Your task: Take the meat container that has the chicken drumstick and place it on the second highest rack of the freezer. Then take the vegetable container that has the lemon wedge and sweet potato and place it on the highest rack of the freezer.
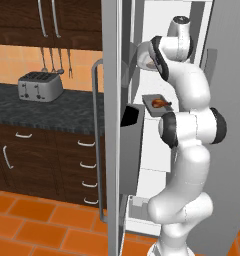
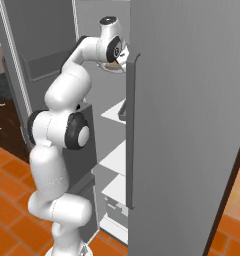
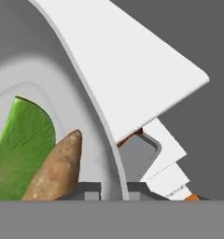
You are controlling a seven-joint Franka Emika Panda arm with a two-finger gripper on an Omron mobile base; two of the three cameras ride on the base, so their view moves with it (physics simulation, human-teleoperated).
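Rim-pinched between the hand's (image 3: pixel 112 191) nearly closed fingers, the shallow, rigid white vegetable container (image 3: pixel 62 93), with green lemon wedge (image 3: pixel 21 144) and brown sweet potato (image 3: pixel 58 168) loose inside, hangs high in the freezer and probably needs level carrying.

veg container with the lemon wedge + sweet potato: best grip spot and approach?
Grip the thin rim wall of the vegetable container, one finger inside, one outside. That is where the claw sits shut now. Come from the open side above the rim, clear of the lemon wedge and sweet potato, which crowd the inner wall.
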